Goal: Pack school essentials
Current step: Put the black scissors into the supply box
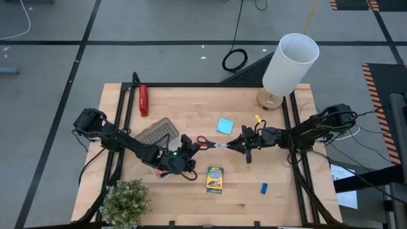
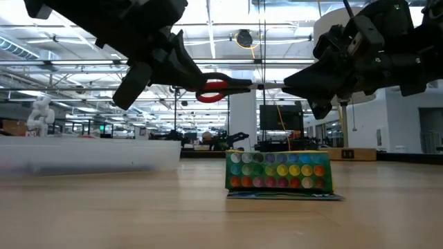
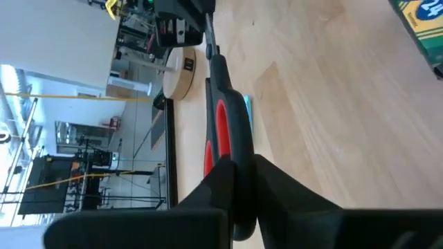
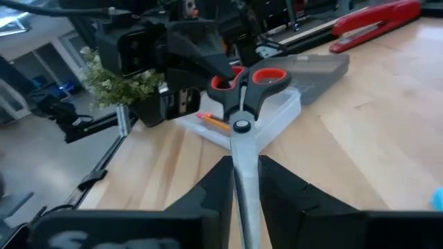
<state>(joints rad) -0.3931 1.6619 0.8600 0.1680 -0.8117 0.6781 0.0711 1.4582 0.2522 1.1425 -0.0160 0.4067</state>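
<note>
Right gripper (image 1: 230, 145) clamped on the blade tips of the red-handled scissors (image 1: 205, 142), held in mid-air. Just beyond, left gripper (image 1: 189, 144) pinching the handle loops. Risk: late release or an uneven pull, twisting or dropping them short of the clear plastic case (image 4: 266, 117) farther on.

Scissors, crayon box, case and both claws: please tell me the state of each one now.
Red-handled scissors: blades closed, held in the air over the table, gripped at both ends.
Left claw: shut on the scissors' handles.
Right claw: shut on the scissors' blades.
Crayon box: lying flat on the table, not held.
Clear plastic case: open, an orange pencil inside.
</note>
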